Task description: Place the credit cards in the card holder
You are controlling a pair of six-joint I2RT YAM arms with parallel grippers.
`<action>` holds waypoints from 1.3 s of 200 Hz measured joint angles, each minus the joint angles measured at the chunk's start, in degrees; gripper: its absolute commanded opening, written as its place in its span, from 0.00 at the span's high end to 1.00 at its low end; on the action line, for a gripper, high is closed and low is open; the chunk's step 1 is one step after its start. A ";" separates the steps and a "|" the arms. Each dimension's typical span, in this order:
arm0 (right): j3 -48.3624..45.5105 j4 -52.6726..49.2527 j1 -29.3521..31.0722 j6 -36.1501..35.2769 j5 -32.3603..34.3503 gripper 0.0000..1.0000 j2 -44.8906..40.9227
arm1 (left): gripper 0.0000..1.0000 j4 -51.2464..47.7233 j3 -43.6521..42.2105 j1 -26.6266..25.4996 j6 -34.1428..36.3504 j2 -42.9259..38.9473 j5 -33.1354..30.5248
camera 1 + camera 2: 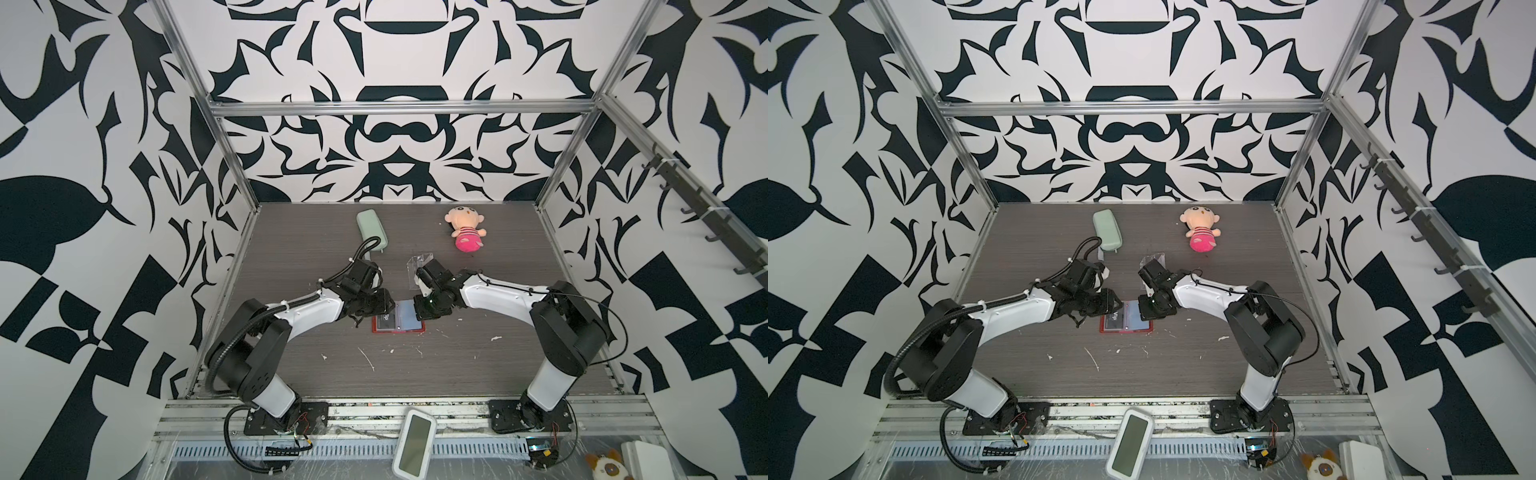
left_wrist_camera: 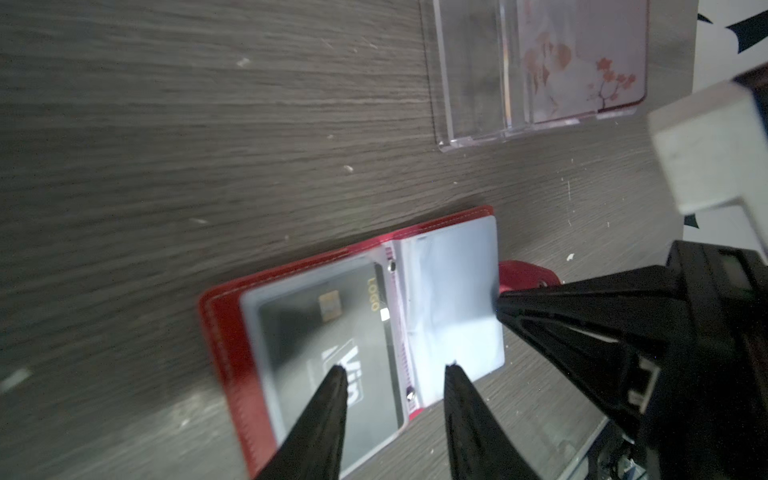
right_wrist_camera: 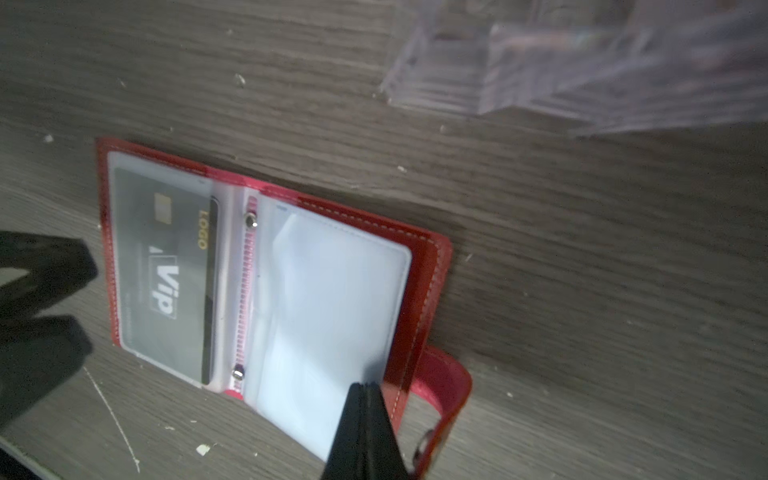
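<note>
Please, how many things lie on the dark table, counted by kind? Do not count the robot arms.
red card holder, open: 1
black card, in a sleeve of the holder: 1
clear acrylic box: 1
pale green case: 1
plush doll: 1
Total: 5
The floral print seen through the clear box is not counted; I cannot tell what it is.

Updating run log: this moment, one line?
left gripper open above black Vip card | right gripper shut on red wallet's clear plastic sleeve

White-shelled arms (image 1: 320, 306) with black joints (image 1: 569, 328), corrugated black cable conduit (image 1: 229, 340), tapered black jaws, bolted black base plates (image 1: 505, 415)
</note>
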 measured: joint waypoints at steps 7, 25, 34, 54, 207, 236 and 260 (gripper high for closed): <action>-0.02 0.00 0.00 0.00 -0.02 1.00 0.28 | 0.59 0.68 0.35 -0.26 -0.04 0.98 0.72; -0.11 0.02 0.00 0.00 -0.11 1.00 0.94 | 0.60 2.03 1.01 -0.66 -0.44 3.19 2.34; -0.11 0.00 0.00 -0.02 -0.15 1.00 1.22 | 0.61 2.54 1.40 -0.76 -0.68 4.15 3.10; -0.13 0.04 0.00 -0.02 -0.52 1.00 1.33 | 0.63 3.69 2.38 -0.76 -1.14 6.49 4.52; -0.17 0.33 -0.15 0.00 -1.25 1.00 1.70 | 0.75 7.65 4.00 -0.63 -3.67 12.39 10.86; -0.17 0.35 -0.17 0.00 -1.27 1.00 1.70 | 0.81 7.85 4.07 -0.63 -4.02 12.57 11.23; -0.20 0.37 -0.17 0.00 -1.22 1.00 1.68 | 0.89 7.89 4.07 -0.66 -4.37 12.79 11.32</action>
